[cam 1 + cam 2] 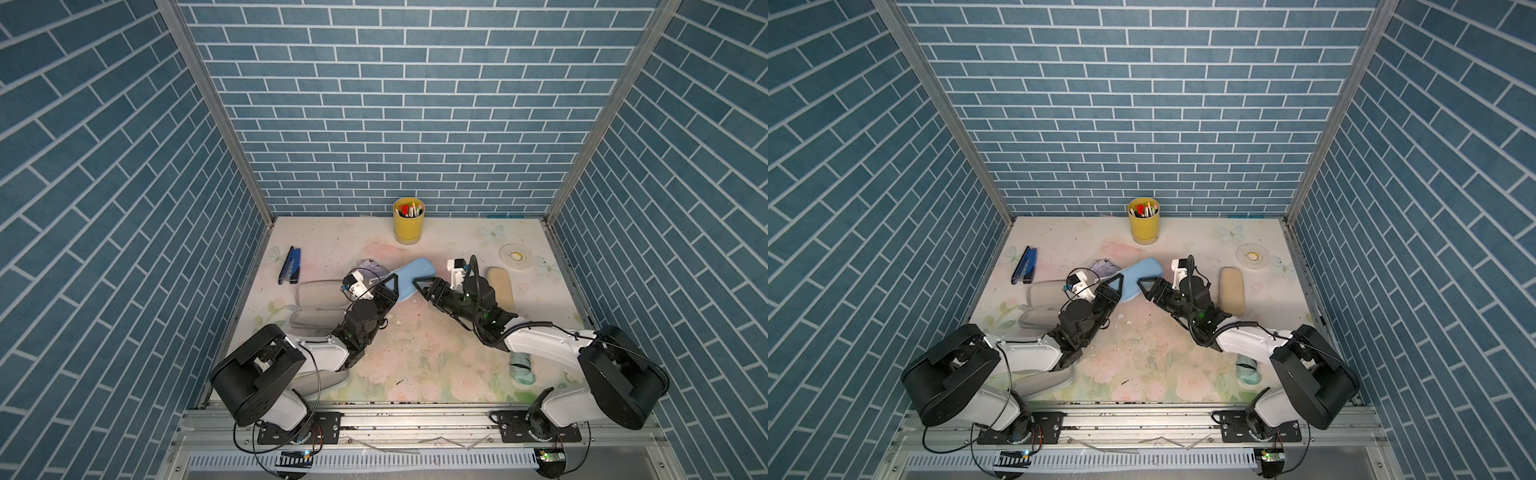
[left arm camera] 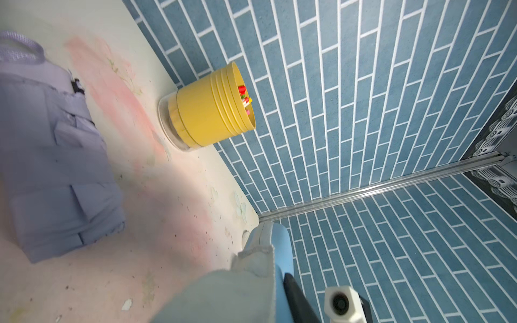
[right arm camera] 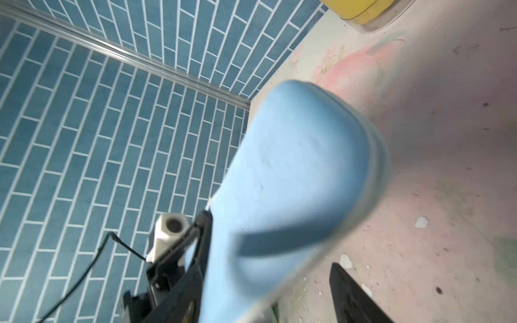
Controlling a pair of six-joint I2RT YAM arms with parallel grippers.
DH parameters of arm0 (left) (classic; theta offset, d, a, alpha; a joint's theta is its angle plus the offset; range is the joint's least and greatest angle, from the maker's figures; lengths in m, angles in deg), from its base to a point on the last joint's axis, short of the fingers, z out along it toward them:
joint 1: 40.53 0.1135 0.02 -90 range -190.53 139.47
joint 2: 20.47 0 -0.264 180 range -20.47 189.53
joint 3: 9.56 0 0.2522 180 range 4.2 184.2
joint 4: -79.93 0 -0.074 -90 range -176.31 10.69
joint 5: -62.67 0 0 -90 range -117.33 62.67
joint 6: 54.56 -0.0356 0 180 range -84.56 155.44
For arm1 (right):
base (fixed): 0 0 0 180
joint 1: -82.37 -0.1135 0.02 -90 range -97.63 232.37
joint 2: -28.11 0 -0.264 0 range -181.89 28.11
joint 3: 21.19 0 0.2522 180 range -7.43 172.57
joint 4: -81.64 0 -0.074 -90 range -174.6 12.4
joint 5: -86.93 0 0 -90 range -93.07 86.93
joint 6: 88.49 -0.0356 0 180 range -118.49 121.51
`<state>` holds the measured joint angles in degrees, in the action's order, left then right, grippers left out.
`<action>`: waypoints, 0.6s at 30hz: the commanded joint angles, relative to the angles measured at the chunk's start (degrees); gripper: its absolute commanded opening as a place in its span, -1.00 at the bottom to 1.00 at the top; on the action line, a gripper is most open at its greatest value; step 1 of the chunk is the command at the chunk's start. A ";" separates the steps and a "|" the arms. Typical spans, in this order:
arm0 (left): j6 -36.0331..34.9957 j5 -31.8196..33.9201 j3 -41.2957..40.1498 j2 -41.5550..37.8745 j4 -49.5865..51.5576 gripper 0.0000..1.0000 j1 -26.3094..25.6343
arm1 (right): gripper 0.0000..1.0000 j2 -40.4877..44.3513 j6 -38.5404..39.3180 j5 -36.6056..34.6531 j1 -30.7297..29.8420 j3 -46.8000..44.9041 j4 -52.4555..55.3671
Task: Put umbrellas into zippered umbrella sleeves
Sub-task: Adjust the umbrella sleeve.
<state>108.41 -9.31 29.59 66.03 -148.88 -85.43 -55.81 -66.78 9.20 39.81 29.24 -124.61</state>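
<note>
My left end effector pinches the near end of the light blue oblong soft sleeve, tilted above the table; my right end effector stands spread just beside it; I'd grip firm left, then close right squarely, not nudging.

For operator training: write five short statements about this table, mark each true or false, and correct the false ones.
1. The left tool holds the light blue sleeve. True.
2. The yellow pen cup lies tipped over. False: it stands upright.
3. The tan sleeve lies on the table. True.
4. The dark blue stapler sits inside a sleeve. False: it lies on the bare table.
5. The lilac umbrella is packed inside the light blue sleeve. False: it lies out on the table.
</note>
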 commanded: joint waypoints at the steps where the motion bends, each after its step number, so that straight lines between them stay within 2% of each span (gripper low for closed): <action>1: 2.49 3.05 2.24 0.50 -6.57 -0.85 -2.18 | 0.36 -2.98 -6.66 -0.53 0.21 -0.05 -12.98; 8: 1.08 -1.14 1.67 1.45 -6.69 -0.44 -3.61 | -0.11 -6.52 -6.15 1.49 1.96 1.81 -16.54; 11: 0.26 -3.46 0.24 0.39 -5.28 -0.22 -3.22 | -0.42 -7.50 -6.00 3.58 3.52 1.98 -17.52; 13: 0.02 -6.98 -0.32 0.04 -4.26 0.00 -2.19 | -0.58 -8.04 -5.29 5.51 4.77 2.60 -17.48; 15: -0.24 -11.91 -1.54 -0.60 -3.69 0.29 -0.17 | -0.66 -8.28 -4.08 8.20 6.13 3.33 -16.77; 16: -0.23 -15.60 -2.28 -1.28 -2.69 0.45 1.69 | -0.68 -7.96 -2.87 10.33 7.11 3.89 -15.29; 18: -1.06 -23.75 -4.43 -4.00 2.37 0.63 6.86 | -0.70 -6.77 1.27 15.88 9.58 5.15 -9.47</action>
<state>108.91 -20.24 27.56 65.13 -150.32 -83.62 -63.70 -71.24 18.71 46.76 31.09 -135.10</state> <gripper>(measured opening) 0.790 0.266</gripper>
